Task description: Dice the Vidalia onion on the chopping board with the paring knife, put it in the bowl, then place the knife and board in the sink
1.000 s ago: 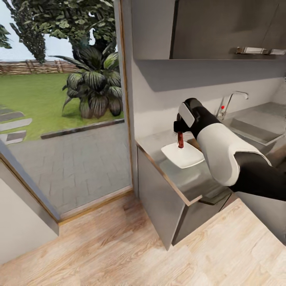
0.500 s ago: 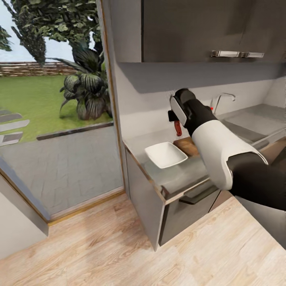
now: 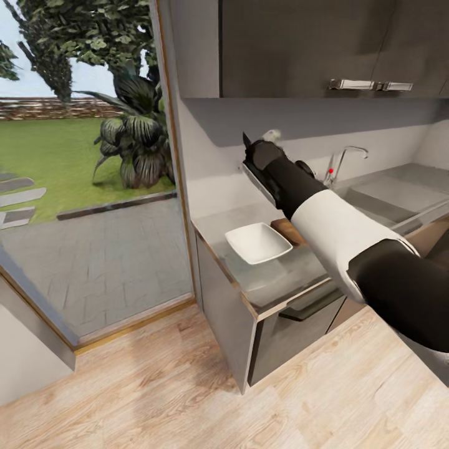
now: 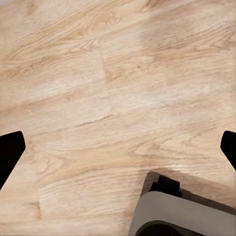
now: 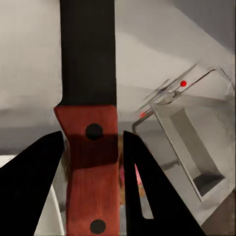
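Observation:
My right gripper [image 3: 257, 154] is raised above the countertop [image 3: 274, 277], shut on the paring knife [image 3: 247, 140], whose dark blade points up toward the wall. The right wrist view shows its reddish-brown handle [image 5: 91, 167] clamped between the fingers of the right gripper [image 5: 93, 164]. The white bowl [image 3: 258, 242] sits near the counter's left end. Behind it lies the chopping board [image 3: 287, 228], partly hidden by my arm. The sink [image 3: 399, 192] with its tap [image 3: 340, 162] is further right, and the sink [image 5: 189, 142] also appears beyond the knife. My left gripper [image 4: 118, 147] hangs open over the wooden floor.
Dark upper cabinets [image 3: 312, 43] hang over the counter. A glass door [image 3: 93, 156] to the garden stands left of the counter's end. Grey drawers [image 3: 293, 330] sit below the worktop, with wooden floor [image 3: 187, 399] in front. Part of my base [image 4: 172, 214] is beneath the left gripper.
The right gripper has swung upward and a little left; the knife whose red handle hung down below the gripper now points up. The camera turned between the first two frames.

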Robot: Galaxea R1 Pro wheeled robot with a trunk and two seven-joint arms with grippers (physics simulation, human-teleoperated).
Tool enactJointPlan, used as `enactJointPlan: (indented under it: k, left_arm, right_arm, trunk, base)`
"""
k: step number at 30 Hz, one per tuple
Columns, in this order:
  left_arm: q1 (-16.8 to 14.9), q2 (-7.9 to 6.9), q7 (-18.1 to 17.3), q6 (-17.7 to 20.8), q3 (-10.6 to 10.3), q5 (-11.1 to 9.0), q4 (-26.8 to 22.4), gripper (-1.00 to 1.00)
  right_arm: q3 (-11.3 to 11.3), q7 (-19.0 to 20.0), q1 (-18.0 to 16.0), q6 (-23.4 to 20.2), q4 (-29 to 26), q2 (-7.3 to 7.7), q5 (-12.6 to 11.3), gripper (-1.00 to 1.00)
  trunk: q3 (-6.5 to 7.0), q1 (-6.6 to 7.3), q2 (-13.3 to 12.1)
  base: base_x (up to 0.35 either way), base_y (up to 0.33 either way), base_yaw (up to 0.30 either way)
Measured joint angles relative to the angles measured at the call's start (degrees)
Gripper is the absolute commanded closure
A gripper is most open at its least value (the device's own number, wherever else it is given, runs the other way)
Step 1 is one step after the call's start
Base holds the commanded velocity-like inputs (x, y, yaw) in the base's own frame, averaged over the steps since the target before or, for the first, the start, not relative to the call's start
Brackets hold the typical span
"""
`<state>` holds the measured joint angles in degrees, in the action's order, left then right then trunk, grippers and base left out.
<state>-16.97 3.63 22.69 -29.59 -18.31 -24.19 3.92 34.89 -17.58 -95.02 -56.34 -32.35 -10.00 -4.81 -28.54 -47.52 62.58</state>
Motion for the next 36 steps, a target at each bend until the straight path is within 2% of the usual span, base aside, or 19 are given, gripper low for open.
enactJointPlan:
  k: [5,7,8,12,15,18,22,36]
  left_arm:
    - [0.0,0.28,-0.3,0.0,0.5,0.0,0.0,-1.0]
    - [0.0,0.39,-0.4,0.0,0.6,0.0,0.0,-1.0]
    - [0.0,0.41,-0.5,0.0,0.6,0.0,0.0,-1.0]
    - [0.0,0.44,-0.5,0.0,0.7,0.0,0.0,-1.0]
    - [0.0,0.45,-0.5,0.0,0.7,0.0,0.0,-1.0]
    - [0.0,0.45,-0.5,0.0,0.7,0.0,0.0,-1.0]
    - [0.0,0.45,-0.5,0.0,0.7,0.0,0.0,-1.0]
    - [0.0,0.45,-0.5,0.0,0.7,0.0,0.0,-1.0]
  right_arm:
    - [12.5,-0.4,0.0,0.1,0.0,0.0,0.1,1.0]
    - [15.1,-0.4,0.0,0.1,0.0,0.0,0.0,1.0]
    - [15.6,-0.3,0.0,0.1,-0.2,0.0,-0.1,1.0]
    - [16.2,0.7,0.0,0.1,-1.8,0.0,-1.0,1.0]
    - [16.2,3.6,0.0,0.2,-3.1,0.0,-4.6,1.0]
    - [16.3,4.5,0.0,0.2,-3.3,0.0,-6.2,1.0]
    - [16.3,4.8,0.0,0.2,-3.2,0.0,-6.9,1.0]
    - [16.4,4.7,0.0,0.2,-2.9,0.0,-6.9,1.0]
  trunk:
    - [0.0,0.0,0.0]
    - [0.0,0.0,0.0]
    - [0.0,0.0,0.0]
    - [0.0,-0.01,0.0]
    - [0.0,-0.01,0.0]
    - [-0.04,-0.01,0.0]
    - [-0.14,-0.02,0.0]
    - [-0.45,0.0,0.0]
  base:
    - [0.0,0.0,0.0]
    - [-0.026,-0.052,0.0]
    - [-0.082,-0.161,0.0]
    - [-0.104,-0.232,0.0]
    - [-0.111,-0.29,0.037]
    - [-0.112,-0.299,0.196]
    - [-0.123,-0.301,0.263]
    - [-0.046,-0.326,0.276]
